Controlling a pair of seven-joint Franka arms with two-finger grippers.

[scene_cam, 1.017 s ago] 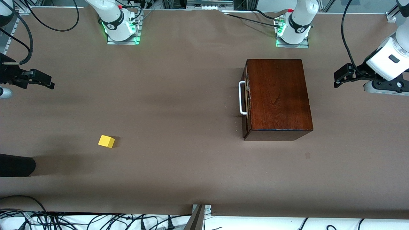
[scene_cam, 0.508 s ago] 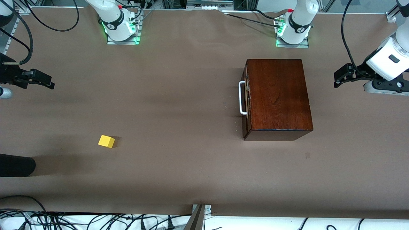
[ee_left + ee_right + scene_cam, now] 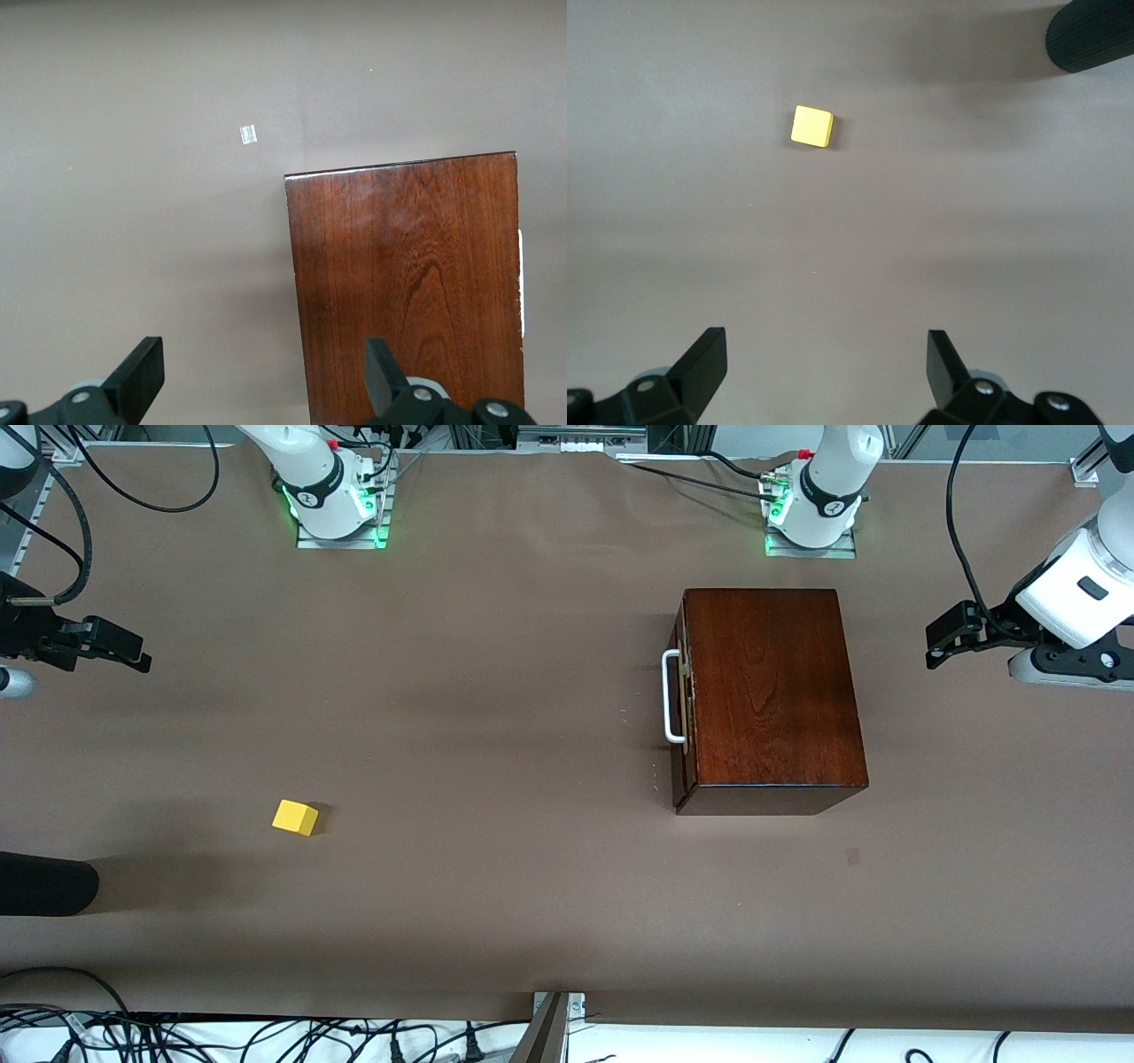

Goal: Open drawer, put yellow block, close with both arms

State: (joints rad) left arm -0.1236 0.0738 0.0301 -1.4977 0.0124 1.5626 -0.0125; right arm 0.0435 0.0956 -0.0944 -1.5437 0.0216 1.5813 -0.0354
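Observation:
The dark mahogany box (image 3: 775,691) stands toward the left arm's end of the table. Its drawer is shut, and the white bar handle (image 3: 672,696) faces the right arm's end. The yellow block (image 3: 295,817) lies alone on the brown table toward the right arm's end, nearer to the front camera than the handle. My left gripper (image 3: 941,642) hangs open over the table beside the box's end away from the handle, and the box top (image 3: 407,283) shows past its fingers (image 3: 142,376). My right gripper (image 3: 131,657) hangs open with nothing in it, with the block (image 3: 811,126) well apart from it.
A black rounded cylinder (image 3: 44,883) juts in at the right arm's end, nearer to the front camera than the block, and also shows in the right wrist view (image 3: 1094,35). A small pale mark (image 3: 852,856) is on the table. Cables (image 3: 266,1036) run along the edge nearest the front camera.

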